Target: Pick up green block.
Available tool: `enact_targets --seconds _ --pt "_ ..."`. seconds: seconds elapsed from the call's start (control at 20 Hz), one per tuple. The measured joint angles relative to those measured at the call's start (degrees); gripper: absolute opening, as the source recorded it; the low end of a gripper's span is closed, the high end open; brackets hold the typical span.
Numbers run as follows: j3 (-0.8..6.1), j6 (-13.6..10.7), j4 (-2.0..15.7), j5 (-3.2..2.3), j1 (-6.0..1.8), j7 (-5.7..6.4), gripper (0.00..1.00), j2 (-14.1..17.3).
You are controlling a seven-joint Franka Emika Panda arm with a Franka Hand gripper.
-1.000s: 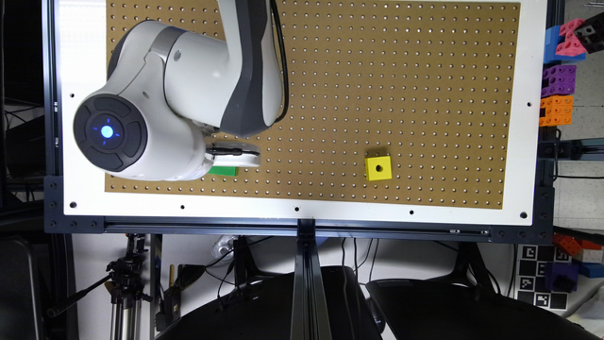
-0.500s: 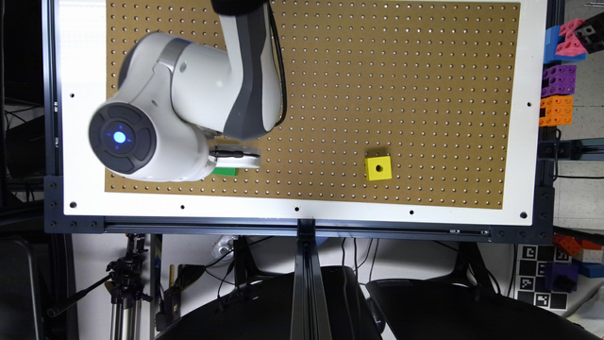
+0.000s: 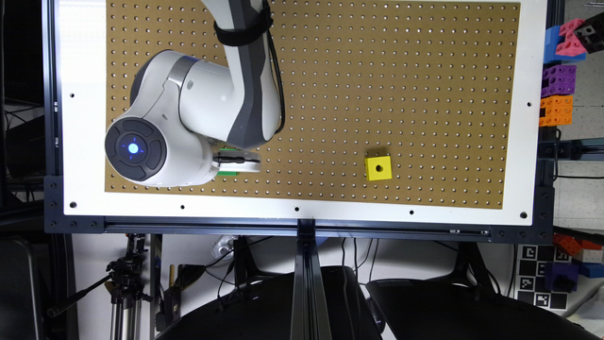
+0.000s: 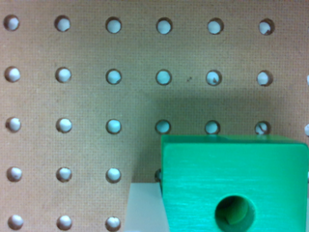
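In the exterior view my arm reaches down from the top of the frame to the lower left of the pegboard surface (image 3: 424, 71). My pincer (image 3: 238, 162) shows as a white part just right of the big round wrist joint, and the green block (image 3: 227, 173) peeks out as thin green slivers above and below that white part. I judge I am placed directly over the block because that is the thing I am meant to lift, and a straight-down approach suits a small cube lying flat. The yellow block (image 3: 378, 167) sits well apart, toward the lower middle-right of the board, so it should not get in my way. At the right edge of the frame, off the board, stands a stack of coloured bricks (image 3: 559, 80). I see no containers on the surface, and nothing is held inside anything.

In the wrist view the green block (image 4: 231, 179) fills the lower right of the frame, its dark round hole near the bottom edge, with the perforated board behind it. A pale flat piece (image 4: 145, 208) lies just beside the block's left edge; it may be one of my fingers, but I cannot be sure. I cannot tell whether my pincer is apart or clamped on the block.
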Motion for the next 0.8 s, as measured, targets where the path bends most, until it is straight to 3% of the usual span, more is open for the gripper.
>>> enact_targets --seconds 0.8 --pt "0.0 -0.6 -0.02 0.0 -0.01 0.0 0.0 -0.2"
